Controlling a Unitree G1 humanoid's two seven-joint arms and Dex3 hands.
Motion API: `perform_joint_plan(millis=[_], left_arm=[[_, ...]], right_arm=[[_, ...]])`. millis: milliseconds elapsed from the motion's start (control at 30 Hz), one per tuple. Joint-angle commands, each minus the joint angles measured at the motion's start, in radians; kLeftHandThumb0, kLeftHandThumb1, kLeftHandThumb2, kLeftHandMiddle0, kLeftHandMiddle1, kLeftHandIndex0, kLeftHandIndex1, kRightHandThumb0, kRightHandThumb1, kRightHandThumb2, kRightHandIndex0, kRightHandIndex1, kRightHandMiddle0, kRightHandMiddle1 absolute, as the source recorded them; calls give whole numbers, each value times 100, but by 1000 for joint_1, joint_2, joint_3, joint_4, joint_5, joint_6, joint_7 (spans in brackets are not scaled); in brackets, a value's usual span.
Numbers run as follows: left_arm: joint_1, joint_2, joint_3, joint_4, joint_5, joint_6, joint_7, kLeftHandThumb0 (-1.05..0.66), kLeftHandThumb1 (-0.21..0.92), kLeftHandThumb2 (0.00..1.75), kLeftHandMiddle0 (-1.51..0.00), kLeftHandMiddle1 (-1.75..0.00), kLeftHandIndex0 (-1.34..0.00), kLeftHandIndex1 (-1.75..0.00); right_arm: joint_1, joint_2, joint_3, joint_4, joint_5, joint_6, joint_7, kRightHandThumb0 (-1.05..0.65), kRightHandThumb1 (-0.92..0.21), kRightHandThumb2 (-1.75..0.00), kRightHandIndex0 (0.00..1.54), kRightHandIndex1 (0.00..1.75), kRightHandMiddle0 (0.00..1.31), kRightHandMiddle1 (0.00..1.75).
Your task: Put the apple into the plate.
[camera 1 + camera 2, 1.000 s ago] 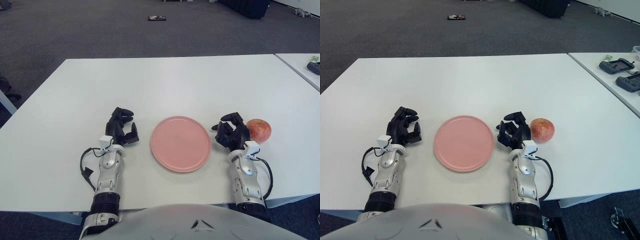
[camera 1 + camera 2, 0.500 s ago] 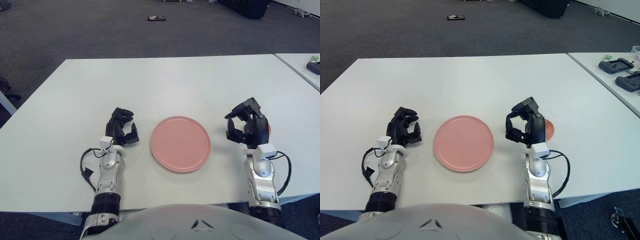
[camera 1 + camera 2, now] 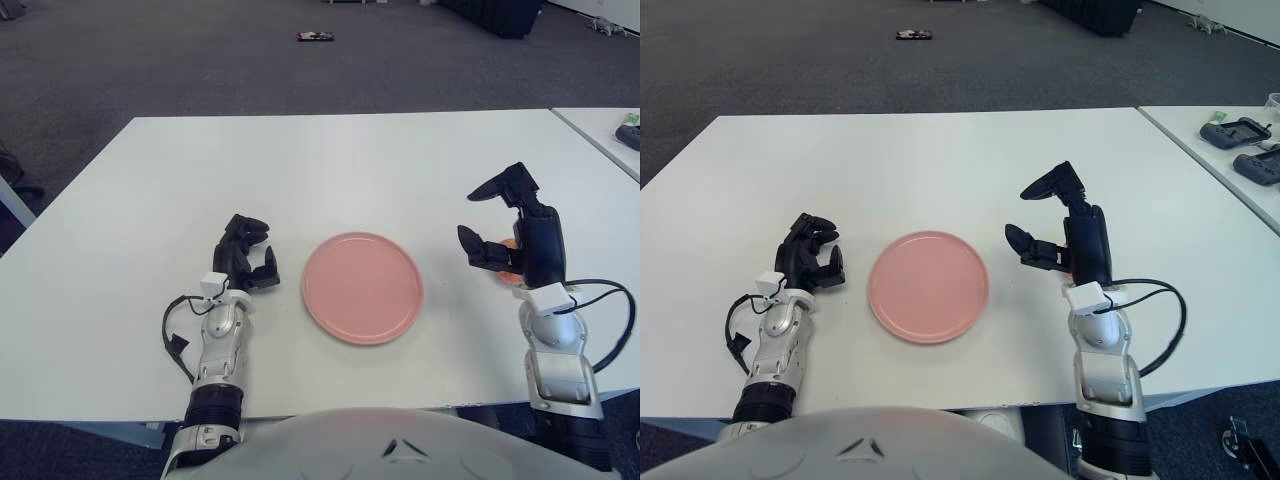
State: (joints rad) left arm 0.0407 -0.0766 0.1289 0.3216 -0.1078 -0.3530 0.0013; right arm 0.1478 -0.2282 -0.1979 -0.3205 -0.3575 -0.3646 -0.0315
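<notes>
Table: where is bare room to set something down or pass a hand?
The table is bare behind the pink plate, and between the plate and the left hand. The plate's top is free. Crowded: the right side, where the right hand hangs over the apple.

One pink plate (image 3: 362,287) is counted on the white worktop (image 3: 330,170). One apple (image 3: 507,262) is made out, though only a sliver of it is seen behind the right hand (image 3: 510,235). Two hands are counted in all, the other being the left hand (image 3: 245,258). A second worktop (image 3: 1225,160) is seen at the right edge, and two dark handheld devices (image 3: 1243,146) are counted on it.
</notes>
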Motion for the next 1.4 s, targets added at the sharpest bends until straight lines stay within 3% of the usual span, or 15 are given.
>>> perform_joint_plan(millis=[0, 333, 500, 733, 833, 1000, 1300, 1367], left_arm=[[14, -6, -8, 38, 12, 40, 14, -1, 11, 157, -76, -175, -53, -175], [13, -14, -17, 41, 13, 32, 18, -1, 7, 162, -80, -175, -56, -175], [17, -16, -22, 34, 16, 39, 24, -1, 5, 164, -81, -175, -58, -175], [18, -16, -26, 34, 18, 34, 22, -1, 2, 167, -83, -175, -60, -174], [18, -17, -26, 33, 17, 31, 21, -1, 6, 162, -80, -175, -57, -175], [18, -18, -25, 34, 14, 28, 19, -1, 10, 159, -77, -175, -54, -175], [20, -23, -23, 29, 5, 28, 15, -1, 6, 163, -81, -175, -57, -174], [22, -22, -23, 26, 9, 31, 18, -1, 10, 158, -77, -175, -54, -174]], right_arm=[[-49, -60, -45, -43, -66, 55, -1, -72, -43, -99, 0, 78, 1, 112], [-184, -245, -68, -54, -104, 204, 131, -90, -51, -86, 0, 14, 0, 38], [-200, -315, -75, -60, -116, 264, 190, -96, -53, -83, 0, 2, 0, 9], [-172, -393, -78, -116, -128, 353, 298, -102, -57, -73, 0, 0, 0, 1], [-139, -421, -81, -159, -135, 391, 354, -102, -57, -71, 0, 0, 0, 0], [-112, -450, -82, -203, -138, 444, 418, -102, -56, -69, 0, 0, 0, 0], [-76, -524, -79, -249, -152, 537, 557, -99, -54, -67, 0, 0, 0, 0], [-64, -530, -75, -251, -152, 540, 571, -100, -54, -67, 0, 0, 0, 0]])
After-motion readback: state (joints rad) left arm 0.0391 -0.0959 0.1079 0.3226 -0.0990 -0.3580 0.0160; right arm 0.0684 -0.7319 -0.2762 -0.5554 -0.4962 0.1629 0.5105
